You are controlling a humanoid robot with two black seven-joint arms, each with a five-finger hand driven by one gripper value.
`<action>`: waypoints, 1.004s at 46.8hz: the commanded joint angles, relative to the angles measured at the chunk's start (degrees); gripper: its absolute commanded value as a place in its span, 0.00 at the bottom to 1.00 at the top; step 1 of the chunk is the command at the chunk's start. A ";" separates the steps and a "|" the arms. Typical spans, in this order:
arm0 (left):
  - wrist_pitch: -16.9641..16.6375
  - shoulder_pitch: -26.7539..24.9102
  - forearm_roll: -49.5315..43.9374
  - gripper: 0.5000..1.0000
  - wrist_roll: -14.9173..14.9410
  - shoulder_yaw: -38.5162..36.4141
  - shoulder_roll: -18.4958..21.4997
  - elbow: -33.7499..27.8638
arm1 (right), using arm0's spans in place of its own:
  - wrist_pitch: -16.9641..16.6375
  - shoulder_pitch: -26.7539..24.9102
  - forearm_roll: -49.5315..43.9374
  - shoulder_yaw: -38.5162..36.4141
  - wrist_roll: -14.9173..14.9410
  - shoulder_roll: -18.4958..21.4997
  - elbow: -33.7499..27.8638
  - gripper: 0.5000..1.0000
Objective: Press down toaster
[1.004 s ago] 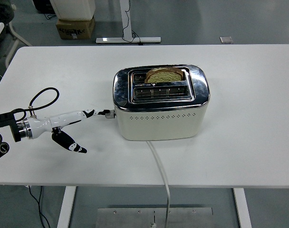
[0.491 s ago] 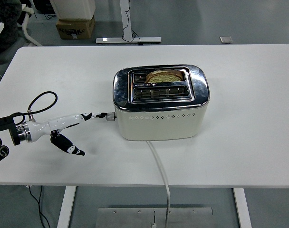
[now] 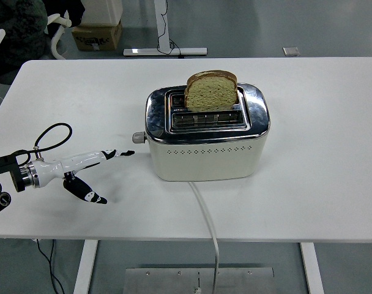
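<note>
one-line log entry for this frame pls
left hand: open, off grey lever knob | cream and chrome toaster: lever up | brown bread slice: raised in rear slot | right arm: out of view

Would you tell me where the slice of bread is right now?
In the head view, the slice of bread stands upright in the rear slot of the toaster, mid-table, right of the left hand.

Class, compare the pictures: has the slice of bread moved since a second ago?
Yes. The bread has popped upward and now stands well above the toaster top, where earlier it sat low in the slot.
</note>
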State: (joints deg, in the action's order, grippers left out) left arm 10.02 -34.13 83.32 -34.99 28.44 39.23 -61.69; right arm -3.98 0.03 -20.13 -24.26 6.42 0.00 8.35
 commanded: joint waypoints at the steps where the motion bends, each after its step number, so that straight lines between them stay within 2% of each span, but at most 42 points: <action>1: 0.00 0.21 -0.18 1.00 -0.01 0.04 -0.03 -0.01 | 0.02 0.06 0.00 0.00 0.00 0.00 0.00 1.00; 18: 0.00 -0.49 -2.11 1.00 -0.01 0.22 0.32 -0.01 | 0.02 -0.03 0.00 0.00 0.00 0.00 0.00 1.00; 24: 0.09 -2.25 -7.56 1.00 -0.01 0.30 1.37 -0.01 | 0.02 -0.03 0.00 0.00 0.00 0.00 0.00 1.00; 42: 0.00 -2.78 -19.59 1.00 -0.01 0.57 4.62 0.08 | -0.06 -0.03 0.00 0.00 0.00 0.00 0.00 1.00; 47: 0.09 -3.04 -25.56 1.00 -0.01 0.57 5.24 2.01 | -0.06 -0.03 0.00 0.00 0.00 0.00 0.00 1.00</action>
State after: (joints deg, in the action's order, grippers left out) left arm 10.02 -36.99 61.20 -35.00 28.97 44.34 -60.82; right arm -4.00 0.02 -20.13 -24.26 6.42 0.00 8.35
